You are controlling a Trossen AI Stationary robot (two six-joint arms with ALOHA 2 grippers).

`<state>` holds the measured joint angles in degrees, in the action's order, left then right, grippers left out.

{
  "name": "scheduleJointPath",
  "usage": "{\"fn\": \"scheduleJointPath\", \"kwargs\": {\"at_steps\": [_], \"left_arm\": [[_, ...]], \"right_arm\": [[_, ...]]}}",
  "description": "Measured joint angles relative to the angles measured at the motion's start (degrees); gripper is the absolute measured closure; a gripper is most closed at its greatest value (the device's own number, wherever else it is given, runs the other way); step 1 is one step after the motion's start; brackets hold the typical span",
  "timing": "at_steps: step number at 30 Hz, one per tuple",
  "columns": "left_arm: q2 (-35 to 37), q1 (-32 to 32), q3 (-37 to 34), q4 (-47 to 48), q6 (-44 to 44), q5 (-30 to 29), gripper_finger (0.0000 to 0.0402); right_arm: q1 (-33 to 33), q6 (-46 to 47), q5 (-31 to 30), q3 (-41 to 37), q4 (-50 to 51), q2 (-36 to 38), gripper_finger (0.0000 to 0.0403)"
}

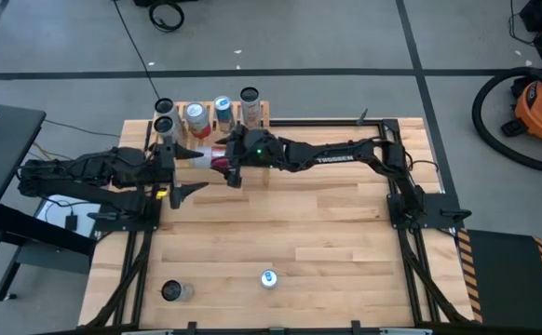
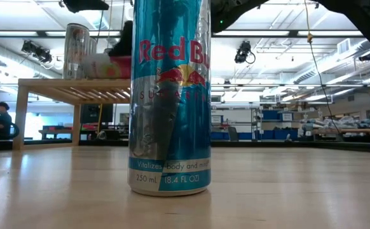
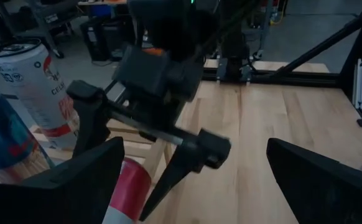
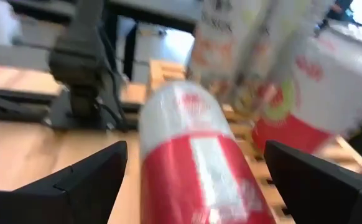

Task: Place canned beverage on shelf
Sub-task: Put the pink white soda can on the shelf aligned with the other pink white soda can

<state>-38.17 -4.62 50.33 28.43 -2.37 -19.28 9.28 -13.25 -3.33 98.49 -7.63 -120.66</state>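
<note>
Both arms are matte black, built of chunky jointed segments. The right arm (image 1: 345, 154) carries white lettering along its forearm and a small green light near its wrist. The left arm (image 1: 85, 172) shows a yellow-orange spot by its fingers (image 3: 75, 180), which are dark, flat and wedge-shaped.

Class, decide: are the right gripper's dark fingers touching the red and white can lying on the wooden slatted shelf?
Apart. The right wrist view shows the red and white can between the right gripper's spread fingers, with clear gaps on both sides.

Robotics lab or workshop: a plank table (image 1: 280, 223) is being framed by rig rails, storage racks (image 2: 280, 124) and ceiling lights being seen behind.
</note>
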Motion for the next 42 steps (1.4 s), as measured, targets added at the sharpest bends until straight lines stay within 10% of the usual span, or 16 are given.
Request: {"fn": "scheduleJointPath", "kwargs": {"at_steps": [42], "left_arm": [[0.0, 0.0, 0.0, 3.3, -8.5, 0.0, 0.0005]], "right_arm": [[3.0, 2.4, 5.6, 10.3, 13.6, -0.3, 0.0015]]}}
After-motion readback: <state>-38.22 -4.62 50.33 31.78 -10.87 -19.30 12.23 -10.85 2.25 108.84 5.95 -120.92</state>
